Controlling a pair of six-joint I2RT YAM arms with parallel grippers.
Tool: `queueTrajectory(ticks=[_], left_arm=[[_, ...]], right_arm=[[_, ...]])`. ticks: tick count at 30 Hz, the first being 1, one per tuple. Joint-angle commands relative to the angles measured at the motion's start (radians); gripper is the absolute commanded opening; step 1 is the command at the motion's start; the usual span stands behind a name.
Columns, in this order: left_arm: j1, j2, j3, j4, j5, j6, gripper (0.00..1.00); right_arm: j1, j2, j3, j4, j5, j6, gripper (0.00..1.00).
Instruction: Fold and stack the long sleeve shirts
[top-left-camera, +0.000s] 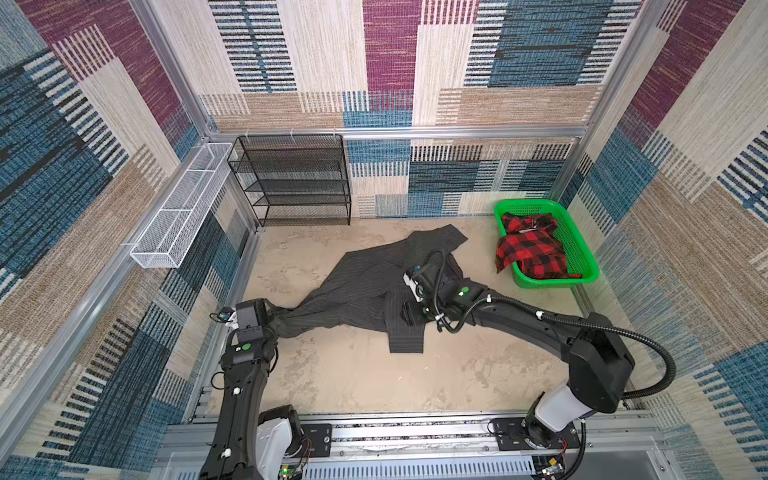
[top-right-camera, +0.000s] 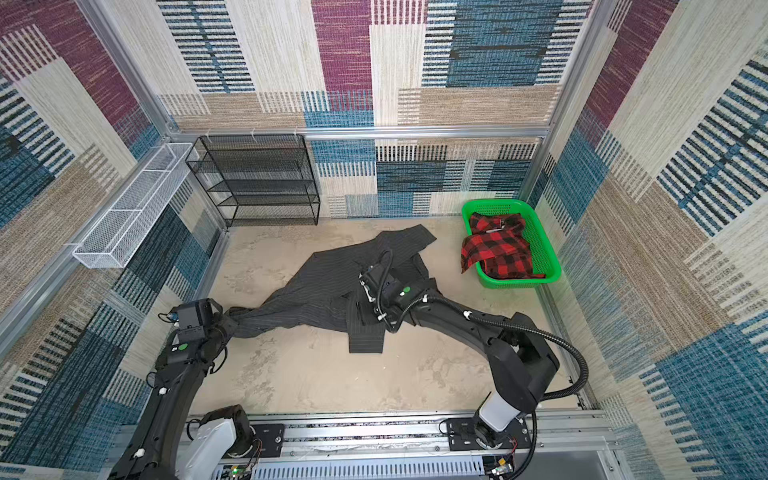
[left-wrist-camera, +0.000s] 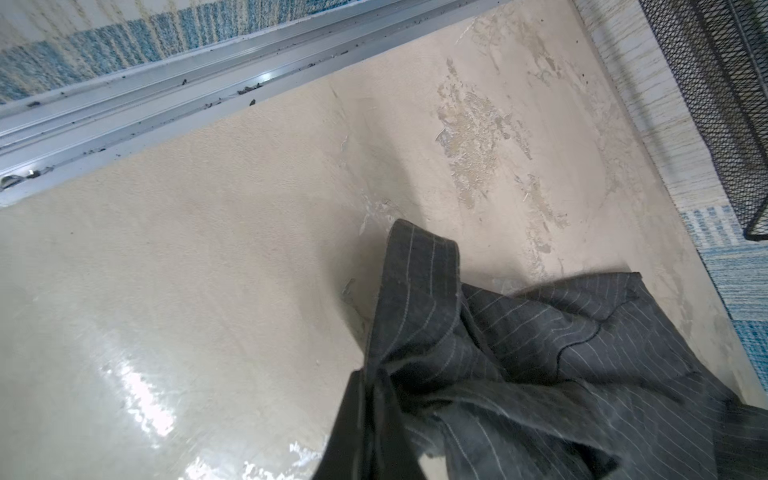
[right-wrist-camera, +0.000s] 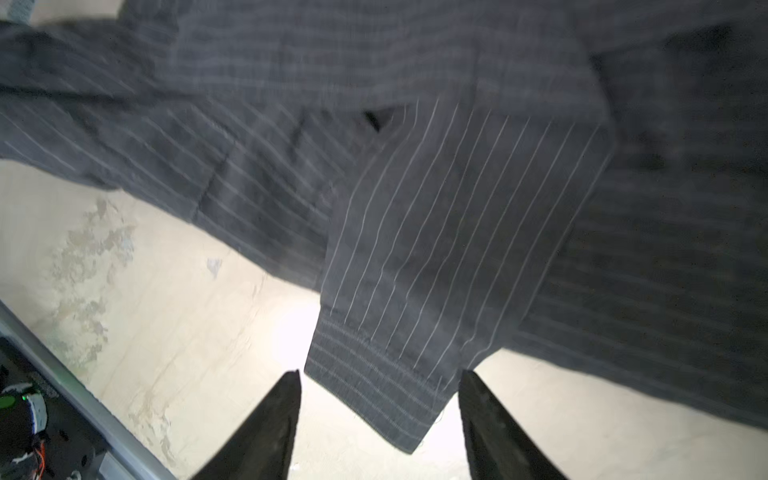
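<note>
In both top views the pinstriped grey shirt (top-left-camera: 357, 282) sprawls unfolded mid-counter (top-left-camera: 353, 382), one end bunched tight in the left jaws, while the red check shirt (top-left-camera: 532, 249) waits in the green basket (top-left-camera: 548, 283). The left wrist view shows that gathered cloth (left-wrist-camera: 540, 353) and the closed jaws. In the right wrist view the right jaws stand parted either side of a sleeve cuff (right-wrist-camera: 374, 395), gripping nothing; spreading seems the step in hand, so next comes a fresh hold to pull it flat.

The jaws of the left gripper (top-left-camera: 270, 321) are being hidden by bunched cloth of the pinstriped shirt (top-left-camera: 361, 282) in both top views; the right gripper (right-wrist-camera: 379, 372) is being cut off at its finger bases by the right wrist view's edge, and the shirt's far folds are being blurred there; the checked shirt (top-left-camera: 532, 249) is being partly screened by the green basket (top-left-camera: 581, 245).
</note>
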Motion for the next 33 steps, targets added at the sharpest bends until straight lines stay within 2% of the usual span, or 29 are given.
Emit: queueTrajectory(ticks=[1,3,5,6,9,10,12,16,18,23,27,30,33], left_arm=[[0.000,-0.019,0.045,-0.121,-0.001,-0.015,0.24],[0.000,-0.035,0.077,-0.176,0.005,-0.017,0.44],[0.000,-0.055,0.108,-0.231,0.012,-0.013,0.57],[-0.001,-0.066,0.122,-0.256,0.016,-0.011,0.61],[0.000,-0.101,0.154,-0.307,0.031,-0.008,0.62],[-0.001,-0.114,0.165,-0.319,0.048,-0.011,0.61],[-0.001,-0.135,0.172,-0.326,0.105,-0.019,0.58],[-0.004,-0.153,0.135,-0.316,0.246,-0.060,0.45],[-0.011,-0.163,0.092,-0.302,0.288,-0.080,0.38],[-0.033,-0.182,0.011,-0.262,0.312,-0.112,0.27],[-0.039,-0.173,0.000,-0.244,0.321,-0.111,0.24],[-0.043,-0.176,0.005,-0.243,0.328,-0.110,0.23],[-0.050,-0.189,0.001,-0.243,0.334,-0.115,0.24]], right_arm=[[0.021,-0.033,-0.114,0.077,-0.030,0.141,0.63],[0.023,-0.043,-0.184,0.125,-0.053,0.177,0.64],[0.024,-0.037,-0.227,0.151,-0.063,0.196,0.64],[0.024,-0.031,-0.238,0.164,-0.065,0.199,0.64],[0.022,0.003,-0.255,0.200,-0.070,0.197,0.64],[0.024,0.018,-0.257,0.213,-0.076,0.192,0.63],[0.023,0.048,-0.258,0.237,-0.076,0.184,0.55],[0.024,0.084,-0.217,0.219,-0.034,0.156,0.15],[0.023,0.057,-0.176,0.171,0.003,0.132,0.08],[-0.005,-0.054,0.008,-0.004,0.074,0.006,0.05],[-0.101,-0.067,0.190,-0.086,0.048,-0.132,0.06],[-0.188,0.001,0.335,-0.089,0.025,-0.221,0.07],[-0.262,0.136,0.507,-0.049,0.010,-0.267,0.08]])
